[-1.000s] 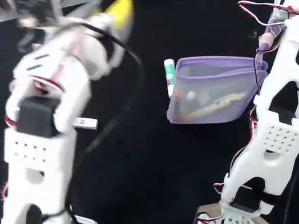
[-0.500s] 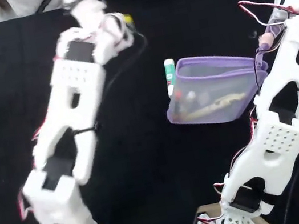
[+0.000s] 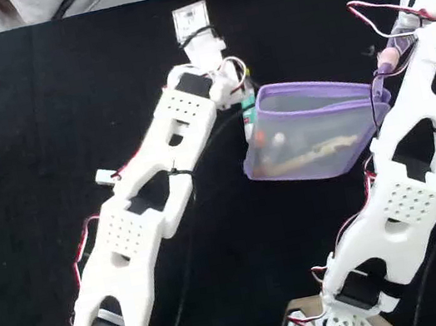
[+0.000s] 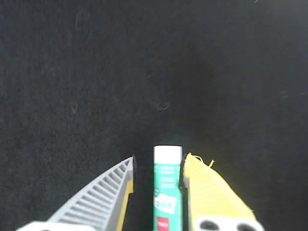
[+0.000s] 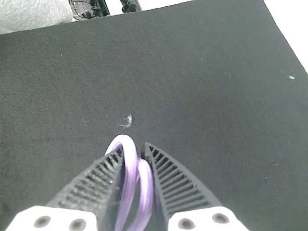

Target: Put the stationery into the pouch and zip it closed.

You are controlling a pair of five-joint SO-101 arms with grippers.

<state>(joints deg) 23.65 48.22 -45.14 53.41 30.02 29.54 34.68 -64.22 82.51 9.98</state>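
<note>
Your left tool (image 4: 160, 158) is straddling, fingers spread, the one glue stick (image 4: 167, 192) lying on the black counter (image 3: 25, 121) just beside the one purple pouch (image 3: 314, 133), whose edge your right tool (image 5: 133, 147) is pinching.

Glue stick (image 4: 167, 192): lower end cut off at the left wrist view's edge.
Pouch (image 3: 332, 92) contents: pale shapes behind the purple wall, too indistinct to name.

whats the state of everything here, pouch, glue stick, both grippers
pouch: unzipped, mouth open, some items already inside
glue stick: lying outside the pouch, right beside it
left gripper: open, fingers either side of the glue stick
right gripper: shut on the pouch
</note>
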